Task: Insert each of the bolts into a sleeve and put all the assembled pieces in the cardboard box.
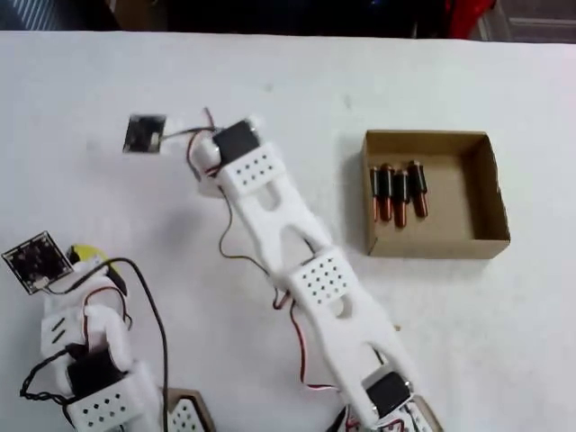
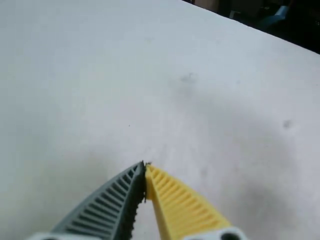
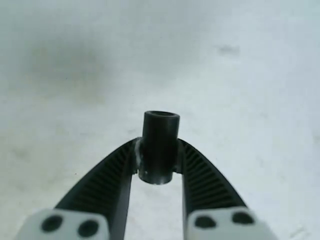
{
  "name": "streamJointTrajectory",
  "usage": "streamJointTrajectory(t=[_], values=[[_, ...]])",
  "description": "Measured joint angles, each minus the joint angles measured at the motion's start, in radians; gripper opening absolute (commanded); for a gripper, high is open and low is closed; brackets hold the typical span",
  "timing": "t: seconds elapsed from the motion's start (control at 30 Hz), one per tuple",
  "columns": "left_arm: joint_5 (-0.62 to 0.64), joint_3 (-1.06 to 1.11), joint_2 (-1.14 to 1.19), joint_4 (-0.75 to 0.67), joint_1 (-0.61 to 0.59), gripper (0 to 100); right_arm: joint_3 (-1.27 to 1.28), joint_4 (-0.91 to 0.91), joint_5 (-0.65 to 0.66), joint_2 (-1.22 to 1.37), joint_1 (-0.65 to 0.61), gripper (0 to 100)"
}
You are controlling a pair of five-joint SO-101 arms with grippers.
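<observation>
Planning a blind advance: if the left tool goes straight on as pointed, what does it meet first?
Only bare table lies ahead of the left tool, which is shut and empty. It would probably touch that surface first, though depth is unclear.

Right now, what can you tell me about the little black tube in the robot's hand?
The sleeve is a short black tube, smooth, with a round open hole at its free end. The right hand pinches its other end between two ridged black fingers, holding it over the white table.
</observation>
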Motion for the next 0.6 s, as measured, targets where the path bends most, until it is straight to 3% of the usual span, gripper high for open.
streamJointTrajectory(t=[0.4, 0.6], values=[[0.0, 0.0, 0.0, -0.017, 0.002, 3, -0.003, 0.002, -0.229, -0.247, 0.097, 1.7], [0.0, 0.0, 0.0, -0.031, 0.002, 3, -0.003, 0.003, -0.259, -0.428, 0.124, 1.7]])
